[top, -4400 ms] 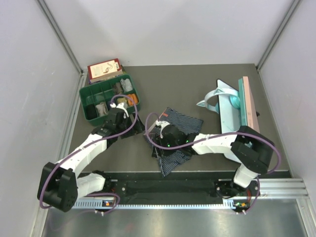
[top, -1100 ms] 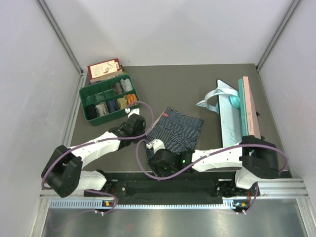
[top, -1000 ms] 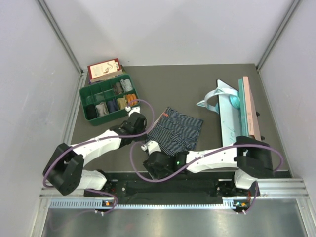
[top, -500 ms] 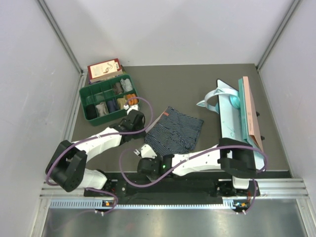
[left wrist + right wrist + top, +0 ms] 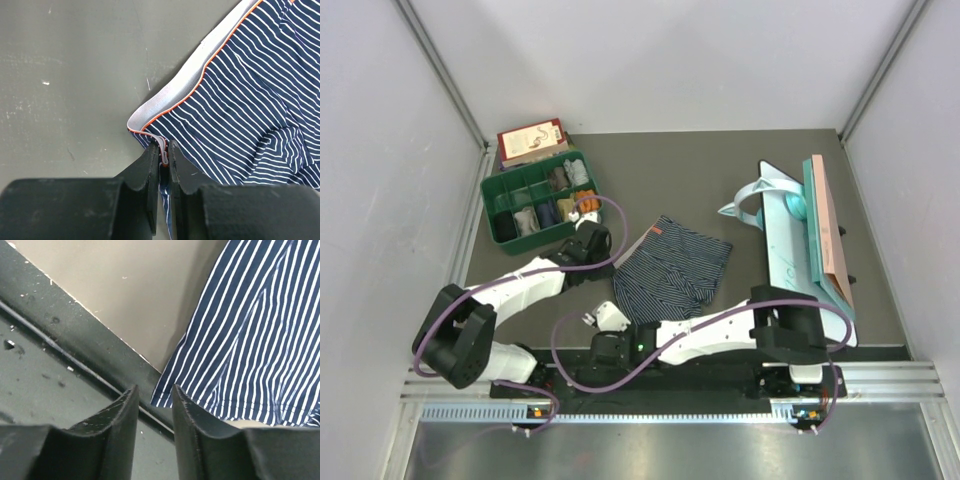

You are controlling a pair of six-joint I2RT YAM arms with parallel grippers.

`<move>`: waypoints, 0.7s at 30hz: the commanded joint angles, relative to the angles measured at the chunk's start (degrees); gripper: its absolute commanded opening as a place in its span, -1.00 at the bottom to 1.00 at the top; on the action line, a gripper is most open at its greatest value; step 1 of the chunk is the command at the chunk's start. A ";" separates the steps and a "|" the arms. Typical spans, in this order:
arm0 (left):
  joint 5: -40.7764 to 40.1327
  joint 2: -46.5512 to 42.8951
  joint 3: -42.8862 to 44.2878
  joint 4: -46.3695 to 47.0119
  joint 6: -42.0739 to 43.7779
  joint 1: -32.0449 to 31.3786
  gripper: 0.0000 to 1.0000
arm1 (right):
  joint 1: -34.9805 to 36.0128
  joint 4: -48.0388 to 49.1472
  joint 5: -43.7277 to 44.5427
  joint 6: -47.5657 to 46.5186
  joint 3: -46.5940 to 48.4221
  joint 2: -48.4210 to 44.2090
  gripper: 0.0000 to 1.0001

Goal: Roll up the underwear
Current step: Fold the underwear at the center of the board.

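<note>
Striped briefs are laid flat mid-worktop, with the waistband along their left edge. Its near corner is pinched by the left fingers. The right fingers are slightly spread and empty at the near edge, with the hem just beyond.

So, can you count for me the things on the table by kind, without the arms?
Striped underwear: 1
Green compartment tray: 1
Red box: 1
Pale blue board and pink board: 2
Pale blue headphones: 1
Total: 6
</note>
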 commanded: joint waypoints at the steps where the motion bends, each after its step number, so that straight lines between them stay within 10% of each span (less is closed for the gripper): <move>1: 0.19 -1.53 0.80 2.80 0.52 0.39 -1.00 | 0.68 -1.34 1.52 -0.41 2.80 2.18 -0.38; 8: 0.72 -2.32 0.18 2.71 0.43 0.57 -1.00 | 0.59 -1.96 1.96 -0.06 2.36 3.24 -0.48; 13: 0.81 -3.02 -0.26 2.36 0.43 0.83 -1.00 | 0.24 -0.91 2.13 -1.37 2.18 3.33 -1.00; 21: -3.32 -7.15 -2.01 -1.68 1.31 2.85 -1.00 | 0.32 7.08 -4.71 -8.22 1.04 0.00 -1.00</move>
